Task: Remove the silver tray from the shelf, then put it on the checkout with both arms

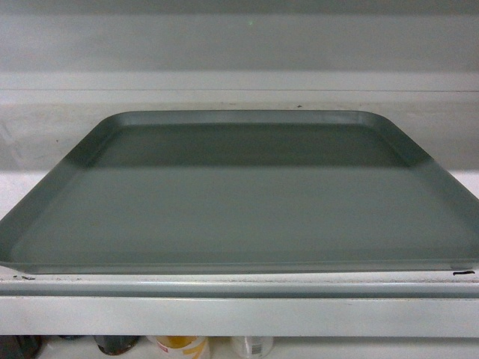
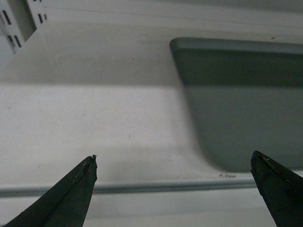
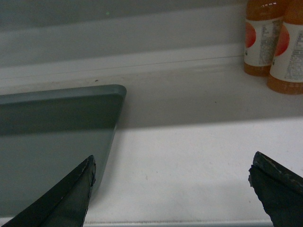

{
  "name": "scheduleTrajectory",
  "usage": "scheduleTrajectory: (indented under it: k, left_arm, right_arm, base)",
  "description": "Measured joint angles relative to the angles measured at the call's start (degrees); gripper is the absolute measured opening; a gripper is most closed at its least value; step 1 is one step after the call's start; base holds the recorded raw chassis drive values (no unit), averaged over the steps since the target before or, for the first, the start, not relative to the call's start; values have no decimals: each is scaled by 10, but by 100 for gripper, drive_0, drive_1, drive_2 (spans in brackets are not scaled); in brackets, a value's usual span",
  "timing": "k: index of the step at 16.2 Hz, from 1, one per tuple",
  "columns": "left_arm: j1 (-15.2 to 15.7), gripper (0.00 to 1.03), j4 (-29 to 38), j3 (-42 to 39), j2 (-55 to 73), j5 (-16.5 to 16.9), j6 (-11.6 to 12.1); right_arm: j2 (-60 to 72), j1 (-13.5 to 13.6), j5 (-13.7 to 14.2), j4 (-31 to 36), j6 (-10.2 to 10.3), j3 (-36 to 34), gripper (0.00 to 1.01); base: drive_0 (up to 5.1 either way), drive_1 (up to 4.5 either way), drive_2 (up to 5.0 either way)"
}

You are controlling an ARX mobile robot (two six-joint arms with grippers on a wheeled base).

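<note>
Nothing is done yet: the tray (image 1: 239, 202) lies flat on the shelf (image 1: 239, 314), ahead of the left gripper (image 2: 173, 189) to its right and the right gripper (image 3: 171, 189) to its left, both spread wide, ungrasped.

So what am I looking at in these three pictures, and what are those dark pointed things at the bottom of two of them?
All three come from cameras on one robot with two arms. The third looks forward from its head: a silver tray lies flat on a white shelf, with a few container tops on a lower level. The other two cameras sit on the wrists. The dark points are gripper fingers, spread wide and holding nothing. The left gripper faces the tray's left end; the right gripper faces its right end. Two orange drink bottles stand at the back of the shelf, off to the right. The tray has not been lifted yet.
</note>
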Motion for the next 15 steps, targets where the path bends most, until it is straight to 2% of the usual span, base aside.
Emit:
scheduleTrajectory:
  k: [2, 5, 8, 10, 13, 15]
  left_arm:
    - [-23, 98, 56, 11, 56, -1, -7]
    - [-43, 98, 139, 30, 149, -5, -7]
    - [-42, 98, 205, 61, 255, 6, -1]
    - [-30, 98, 233, 89, 327, 18, 5]
    - [-20, 98, 262, 139, 424, 16, 14]
    - [-20, 98, 266, 162, 469, 21, 14]
  right_arm:
    - [60, 6, -5, 55, -7, 19, 98]
    - [159, 32, -7, 132, -22, 50, 98]
    - [245, 56, -7, 185, -35, 79, 98]
    - [321, 78, -4, 223, -49, 105, 98]
    - [410, 97, 0, 246, -65, 139, 98]
    - [456, 98, 5, 245, -69, 162, 98]
  base:
    - [0, 0, 0]
    - [0, 0, 0]
    - [0, 0, 0]
    - [0, 0, 0]
    - [0, 0, 0]
    - [0, 0, 0]
